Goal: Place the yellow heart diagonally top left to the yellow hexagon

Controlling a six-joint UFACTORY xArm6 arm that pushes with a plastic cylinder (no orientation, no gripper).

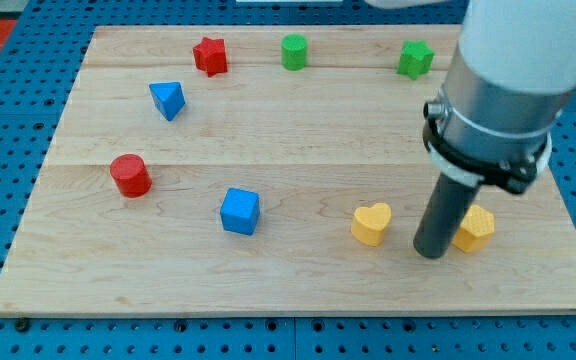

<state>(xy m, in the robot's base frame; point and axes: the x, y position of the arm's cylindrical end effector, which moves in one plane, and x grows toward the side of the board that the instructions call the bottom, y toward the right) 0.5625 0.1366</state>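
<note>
The yellow heart [372, 223] lies on the wooden board at the lower right of the middle. The yellow hexagon [476, 227] lies to its right, partly hidden behind my rod. My tip [430, 253] rests on the board between the two, close against the hexagon's left side and a short gap right of the heart. The heart and the hexagon sit at about the same height in the view.
A blue cube [240, 211], a red cylinder [130, 175], a blue triangle [168, 99], a red star [210, 55], a green cylinder [294, 51] and a green star [416, 58] lie on the board [288, 135]. The arm's grey body covers the upper right.
</note>
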